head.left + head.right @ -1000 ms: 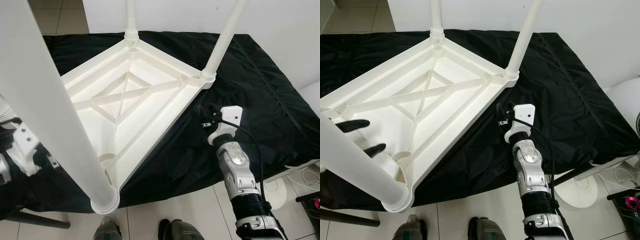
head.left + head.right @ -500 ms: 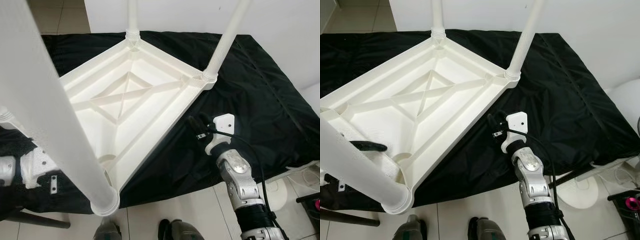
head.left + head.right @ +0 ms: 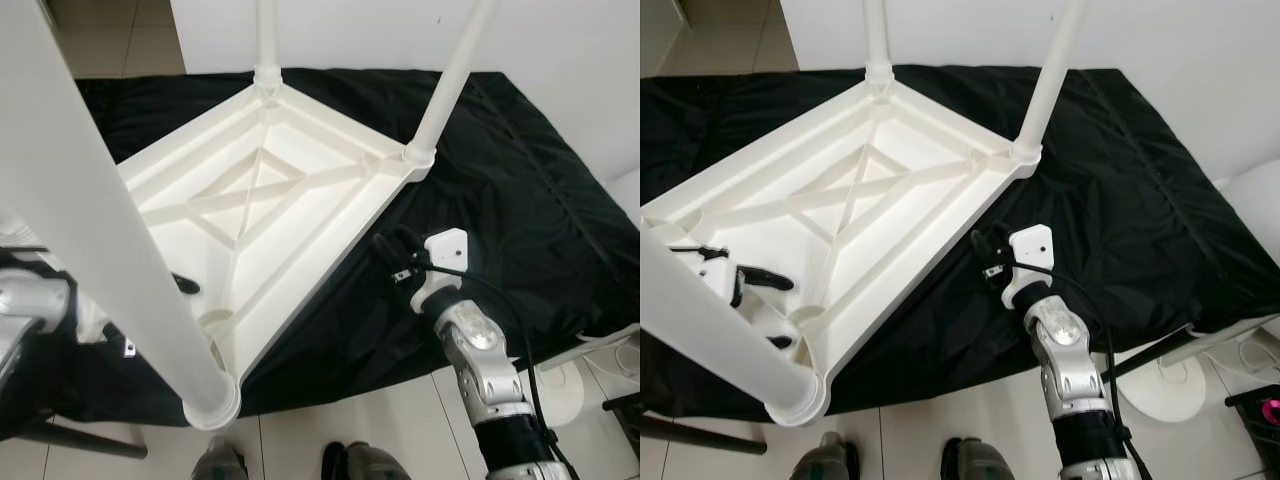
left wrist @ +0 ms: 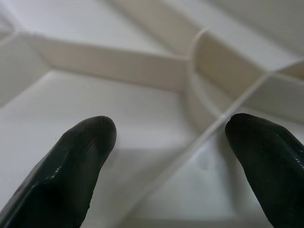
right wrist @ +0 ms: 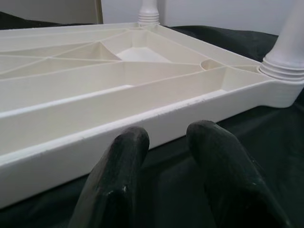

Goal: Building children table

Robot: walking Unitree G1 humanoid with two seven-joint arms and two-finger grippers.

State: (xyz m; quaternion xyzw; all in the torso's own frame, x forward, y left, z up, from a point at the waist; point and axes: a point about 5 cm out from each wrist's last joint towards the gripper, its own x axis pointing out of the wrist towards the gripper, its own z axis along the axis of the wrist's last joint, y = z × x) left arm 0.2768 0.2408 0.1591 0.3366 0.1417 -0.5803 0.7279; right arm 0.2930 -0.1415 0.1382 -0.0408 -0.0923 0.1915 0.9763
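**Q:** What lies before you?

**A:** A white plastic children's table, upside down on a black cloth that drapes a raised surface. Its underside is a smooth, glossy tray of raised ribs crossing in an X. Round, ringed sockets mark the corners. Three legs stand in them: the far leg, the right leg and the near leg, all cut off by the top of the frame.

**Q:** And your pincers?

**A:** My left gripper reaches into the tray near the close corner, its rounded black fingers spread wide, holding nothing, above a curved rib. In the head views the near leg hides much of that arm. My right gripper sits low over the cloth just beside the table's outer rim, fingers only a narrow gap apart and empty; whether they touch the rim I cannot tell.

**Q:** Anything else?

**A:** Pale floor tiles below.
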